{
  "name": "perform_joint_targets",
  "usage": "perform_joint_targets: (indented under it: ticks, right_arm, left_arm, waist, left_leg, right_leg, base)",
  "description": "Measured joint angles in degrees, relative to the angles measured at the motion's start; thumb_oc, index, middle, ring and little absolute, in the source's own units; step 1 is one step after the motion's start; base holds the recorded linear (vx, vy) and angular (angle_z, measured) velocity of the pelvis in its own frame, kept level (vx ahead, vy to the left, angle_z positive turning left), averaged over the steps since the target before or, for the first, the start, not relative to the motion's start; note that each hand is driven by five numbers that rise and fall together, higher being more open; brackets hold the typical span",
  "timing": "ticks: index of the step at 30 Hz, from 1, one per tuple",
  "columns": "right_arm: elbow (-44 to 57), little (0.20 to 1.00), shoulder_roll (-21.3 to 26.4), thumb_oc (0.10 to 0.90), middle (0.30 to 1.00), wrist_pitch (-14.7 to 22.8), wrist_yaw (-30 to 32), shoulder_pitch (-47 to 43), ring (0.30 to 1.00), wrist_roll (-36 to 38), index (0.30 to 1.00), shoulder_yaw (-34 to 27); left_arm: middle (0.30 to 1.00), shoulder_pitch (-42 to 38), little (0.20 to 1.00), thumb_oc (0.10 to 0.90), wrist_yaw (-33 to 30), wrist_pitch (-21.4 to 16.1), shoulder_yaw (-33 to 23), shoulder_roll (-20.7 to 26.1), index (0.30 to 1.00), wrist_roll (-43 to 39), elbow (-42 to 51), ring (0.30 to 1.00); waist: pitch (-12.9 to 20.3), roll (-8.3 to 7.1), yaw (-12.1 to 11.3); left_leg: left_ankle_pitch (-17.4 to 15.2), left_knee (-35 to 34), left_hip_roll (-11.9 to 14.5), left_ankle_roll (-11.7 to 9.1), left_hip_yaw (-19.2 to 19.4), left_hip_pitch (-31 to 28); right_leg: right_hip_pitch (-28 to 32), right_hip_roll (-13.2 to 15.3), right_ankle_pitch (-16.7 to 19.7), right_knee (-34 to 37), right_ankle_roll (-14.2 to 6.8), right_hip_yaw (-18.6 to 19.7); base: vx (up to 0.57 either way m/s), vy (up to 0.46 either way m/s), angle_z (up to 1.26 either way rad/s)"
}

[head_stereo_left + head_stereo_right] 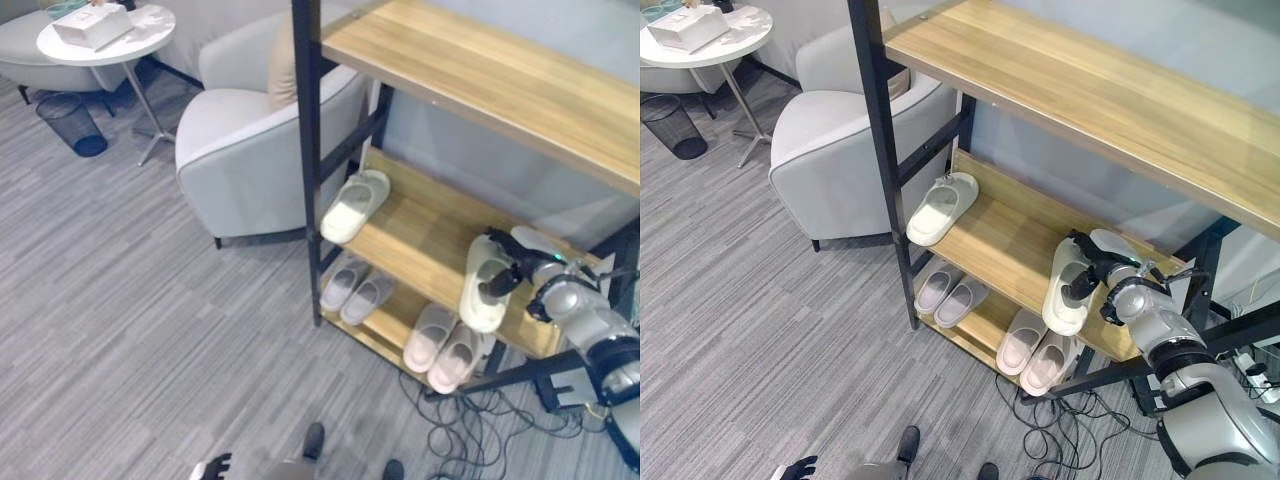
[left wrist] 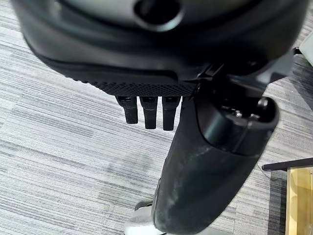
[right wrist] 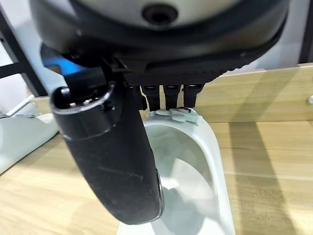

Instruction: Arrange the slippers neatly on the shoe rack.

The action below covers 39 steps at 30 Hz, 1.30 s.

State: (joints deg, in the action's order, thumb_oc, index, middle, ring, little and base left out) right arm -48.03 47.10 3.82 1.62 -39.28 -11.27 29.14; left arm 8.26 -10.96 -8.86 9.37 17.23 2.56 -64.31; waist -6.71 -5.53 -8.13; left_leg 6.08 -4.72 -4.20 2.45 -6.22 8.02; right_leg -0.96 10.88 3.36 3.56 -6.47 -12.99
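Now, pale slipper (image 1: 483,284) between right hand's open fingers, on middle shelf (image 1: 420,235).

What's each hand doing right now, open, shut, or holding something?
Left hand: open, fingers straight, holding nothing, low over the carpet.
Right hand: open at the pale slipper on the rack's middle shelf.

Two head eyes looking steeply down from high, sharing the shoe rack (image 1: 430,235), armchair (image 1: 245,150) and carpet (image 1: 120,300), wrist cameras very close, left facing carpet, right facing rack shelf
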Motion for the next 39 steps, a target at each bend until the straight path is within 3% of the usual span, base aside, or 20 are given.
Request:
perform_joint_targets:
  ticks: [11, 12, 13, 14, 17, 22, 23, 30, 35, 39]
  right_arm:
    - [-4.0, 0.9, -2.18, 0.8, 0.9, -0.38, 2.25, -2.35, 0.9, -2.06, 0.9, -0.15]
    - [-4.09, 0.796, -2.22, 0.731, 0.796, -0.43, 2.5, -2.45, 0.796, -2.08, 0.796, -0.15]
    - [-4.09, 0.592, -2.38, 0.595, 0.592, -0.52, 2.69, -2.55, 0.592, -2.11, 0.592, -0.15]
    - [-4.38, 0.582, -2.5, 0.588, 0.582, -0.46, 2.81, -2.75, 0.582, -2.1, 0.582, -0.15]
    - [-6.31, 0.444, -3.44, 0.496, 0.444, -1.01, 3.96, -3.9, 0.444, -2.1, 0.444, -0.17]
    - [-6.26, 0.364, -4.27, 0.442, 0.364, -1.22, 4.95, -4.19, 0.364, -2.09, 0.364, -0.2]
    - [-6.26, 0.3, -4.41, 0.4, 0.3, -1.27, 4.9, -4.19, 0.3, -2.09, 0.3, -0.19]
    - [1.38, 0.3, -5.83, 0.4, 0.3, -1.71, 4.92, -1.16, 0.3, -1.83, 0.3, -0.98]
    - [11.07, 0.3, -6.47, 0.4, 0.3, 0.32, 4.96, 2.91, 0.3, -1.39, 0.3, -1.27]
    - [12.44, 0.3, -7.26, 0.4, 0.3, 1.73, 5.2, 3.09, 0.3, -1.38, 0.3, -1.27]
  left_arm:
    - [0.9, -0.72, 0.9, 0.8, -0.1, 0.07, -0.02, 0.01, 0.9, -0.05, -0.45, 0.9]
    - [0.9, -0.72, 0.9, 0.8, -0.15, 0.06, -0.03, 0.03, 0.9, -0.06, -0.44, 0.9]
    - [0.9, -0.72, 0.9, 0.8, -0.17, 0.07, -0.03, 0.02, 0.9, -0.07, -0.47, 0.9]
    - [0.9, -0.72, 0.9, 0.8, -0.18, 0.06, -0.02, 0.02, 0.9, -0.07, -0.5, 0.9]
    - [0.9, -0.92, 0.9, 0.8, -0.76, 0.06, -0.01, 0.02, 0.9, -0.06, -0.48, 0.9]
    - [0.9, -1.04, 0.9, 0.8, -1.12, 0.07, -0.03, 0.06, 0.9, -0.08, -0.5, 0.9]
    - [0.9, -1.03, 0.9, 0.8, -1.13, 0.07, -0.03, 0.06, 0.9, -0.08, -0.5, 0.9]
    - [0.9, -1.65, 0.9, 0.8, -1.3, 0.08, -0.14, 0.04, 0.9, -0.14, -0.61, 0.9]
    - [0.9, -2.27, 0.9, 0.8, -1.49, 0.1, -0.35, 0.03, 0.9, -0.13, -1.04, 0.9]
    - [0.9, -2.57, 0.9, 0.8, -1.96, 0.07, -0.35, 0.04, 0.9, -0.08, -1.46, 0.9]
  waist:
    - [0.0, -0.01, 0.02]
    - [0.0, -0.01, 0.02]
    - [0.0, -0.01, 0.02]
    - [0.0, -0.01, 0.07]
    - [0.0, -0.01, 0.05]
    - [0.0, 0.0, -0.06]
    - [0.01, 0.0, -0.06]
    - [0.0, 0.0, 0.15]
    - [-0.04, -0.05, 0.0]
    - [-0.12, -0.21, -0.11]
  left_leg:
    - [0.05, 0.0, -0.02, 0.04, -0.38, 0.28]
    - [0.08, 0.0, -0.05, 0.06, -0.39, 0.37]
    - [0.1, 0.0, -0.05, 0.07, -0.37, 0.42]
    - [0.1, 0.0, -0.04, 0.09, -0.35, 0.53]
    - [0.36, 0.0, -0.04, -0.06, -0.38, 0.88]
    - [0.39, 0.0, -0.04, -0.02, -0.42, 0.88]
    - [0.39, 0.0, -0.04, -0.01, -0.42, 0.88]
    - [0.54, 0.01, -0.05, 0.24, -0.38, 0.86]
    - [0.39, -0.01, -0.02, 0.05, -0.47, 0.93]
    - [0.38, -0.01, -0.02, 0.08, -0.53, 0.93]
  right_leg:
    - [-0.12, -0.02, 0.07, -0.06, 0.02, -0.13]
    - [-0.19, -0.01, 0.12, -0.05, 0.05, -0.13]
    - [-0.27, -0.01, 0.18, -0.05, 0.08, -0.12]
    - [-0.37, -0.01, 0.21, -0.05, 0.1, -0.11]
    - [-0.65, -0.03, 0.38, -0.02, 0.16, -0.11]
    - [-0.63, -0.03, 0.51, -0.03, 0.2, -0.11]
    - [-0.62, -0.03, 0.52, -0.03, 0.21, -0.11]
    - [-0.66, -0.05, 0.89, -0.01, 0.19, -0.08]
    - [-0.67, -0.07, 0.99, -0.07, 0.22, -0.09]
    - [-0.67, -0.06, 1.21, -0.12, 0.15, -0.09]
  base:
    - [0.0, 0.006, 0.01]
    - [0.01, 0.03, 0.0]
    - [0.0, 0.0, 0.0]
    - [0.0, 0.0, 0.0]
    - [0.0, 0.0, 0.0]
    - [0.0, 0.0, 0.0]
    - [-0.01, 0.031, 0.0]
    - [-0.01, 0.008, 0.0]
    - [0.0, 0.004, 0.01]
    - [0.0, 0.0, 0.0]
